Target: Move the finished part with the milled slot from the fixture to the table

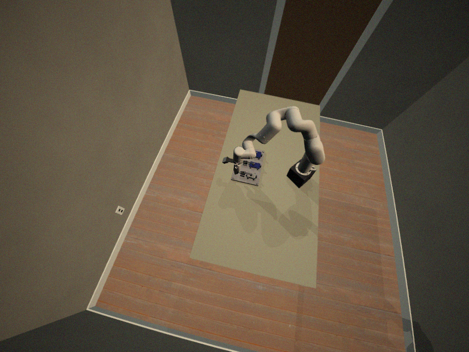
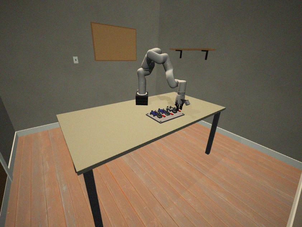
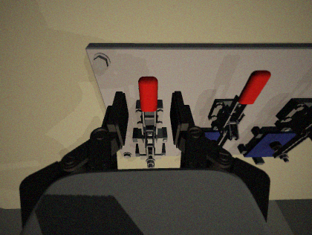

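Straddling the end clamp, your hand [image 3: 148,124] hangs low over the fixture [image 3: 208,65] with its two black fingers about half apart and nothing between them; they flank the clamp [image 3: 149,134] without touching it, as far as the wrist view shows. That spread looks chosen so the fingers clear the clamp's linkage on both sides while they drop toward its red handle [image 3: 148,93], which lies at 12 o'clock from the hand. You probably have to release this clamp before anything can come out.

The finished part sits under that clamp in the end nest, at 6 o'clock from the red handle; it is pale and mostly hidden by the linkage and the hand's body, so you cannot make out its milled slot here.

Toward 3 o'clock you have the second clamp's red handle [image 3: 254,86] slanting up, with a blue blank [image 3: 211,134] beneath it just beside your right-side finger, and a second blue blank [image 3: 268,143] further along. That near blank and its clamp are what stand in the way: any sideways drift toward 3 o'clock risks nudging them. At 9 o'clock lies bare bench [image 3: 44,93], the natural place to lay the part. From the exterior view, the arm [image 2: 168,70] reaches over from its base [image 2: 141,100] behind the plate.
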### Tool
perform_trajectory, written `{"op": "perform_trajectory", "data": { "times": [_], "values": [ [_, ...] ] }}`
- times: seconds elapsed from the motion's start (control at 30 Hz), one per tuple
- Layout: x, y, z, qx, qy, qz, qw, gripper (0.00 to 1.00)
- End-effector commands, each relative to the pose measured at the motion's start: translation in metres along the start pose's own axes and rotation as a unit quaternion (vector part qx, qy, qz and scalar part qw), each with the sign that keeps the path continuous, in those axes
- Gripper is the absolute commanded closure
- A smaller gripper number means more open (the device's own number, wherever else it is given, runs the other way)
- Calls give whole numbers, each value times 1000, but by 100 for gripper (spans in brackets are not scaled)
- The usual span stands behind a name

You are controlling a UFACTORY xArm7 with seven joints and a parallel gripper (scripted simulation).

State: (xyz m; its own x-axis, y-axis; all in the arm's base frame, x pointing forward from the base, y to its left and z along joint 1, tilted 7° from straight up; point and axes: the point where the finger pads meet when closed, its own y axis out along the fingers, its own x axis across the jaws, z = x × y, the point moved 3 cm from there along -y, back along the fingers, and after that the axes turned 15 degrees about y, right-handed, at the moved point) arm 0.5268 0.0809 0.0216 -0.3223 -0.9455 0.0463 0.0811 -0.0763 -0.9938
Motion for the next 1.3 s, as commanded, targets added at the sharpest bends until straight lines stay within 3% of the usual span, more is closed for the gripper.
{"op": "perform_trajectory", "data": {
  "times": [0.0,0.47,0.97,1.0,1.27],
  "values": [
    [-1,3,2,2,0,1,1000,53],
    [-2,23,3,2,0,1,1000,53],
    [-2,24,3,2,0,1,1000,53],
    [-2,24,3,2,0,1,1000,100],
    [-2,24,3,2,0,1,1000,100]
  ]
}}
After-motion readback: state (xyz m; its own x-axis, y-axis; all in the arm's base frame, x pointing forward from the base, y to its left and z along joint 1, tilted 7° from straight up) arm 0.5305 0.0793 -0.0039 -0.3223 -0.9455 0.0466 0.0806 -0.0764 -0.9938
